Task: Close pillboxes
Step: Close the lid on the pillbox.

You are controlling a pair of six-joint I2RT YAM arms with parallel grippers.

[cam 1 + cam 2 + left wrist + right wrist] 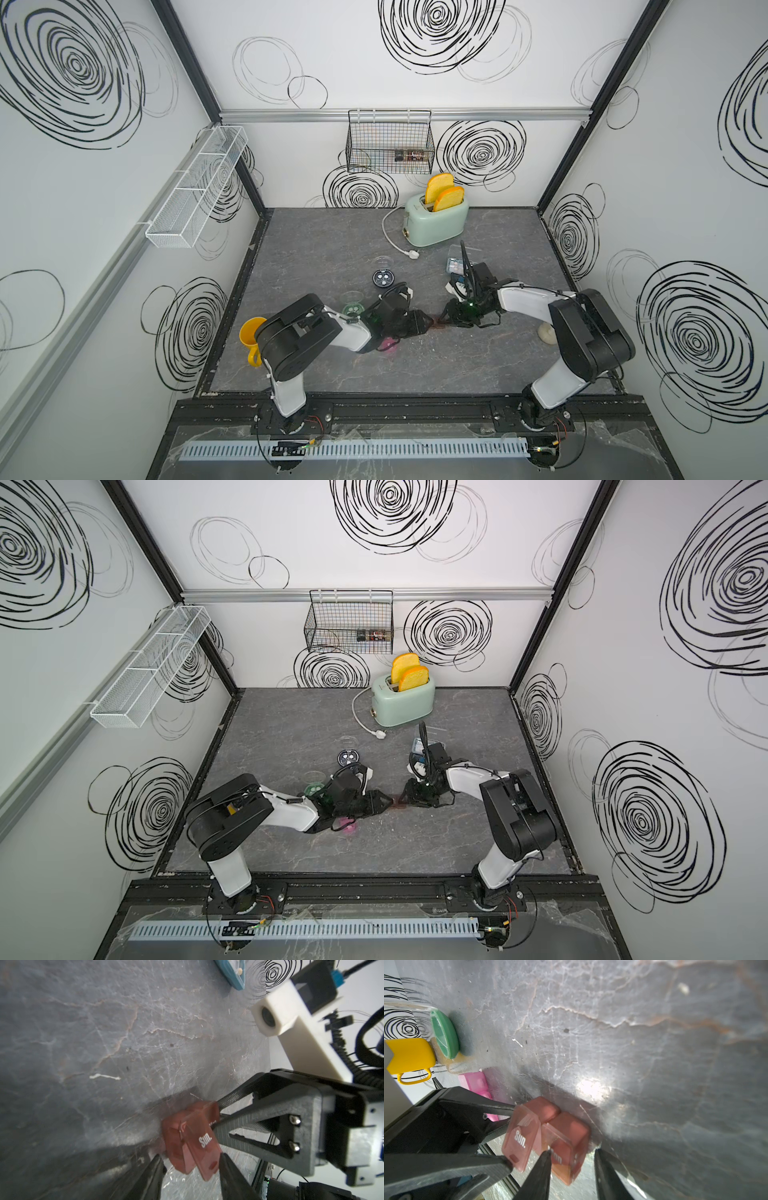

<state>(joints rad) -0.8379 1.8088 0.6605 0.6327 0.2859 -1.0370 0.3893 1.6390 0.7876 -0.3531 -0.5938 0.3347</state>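
The brown two-cell pillbox sits mid-table between both grippers. Its "Sun." lid stands ajar, and the "Mon" lid lies almost flat. My left gripper is open around the Sun end, one finger against that lid and a gap at the other. My right gripper is open around the Mon cell, one fingertip on its lid. A round navy pillbox, a round green one, a pink strip and a clear-blue rectangular one lie around.
A mint-green toaster with its cord and plug stands at the back. A yellow mug is by the left arm's base. An off-white lump lies behind the right arm. A wire basket hangs on the back wall.
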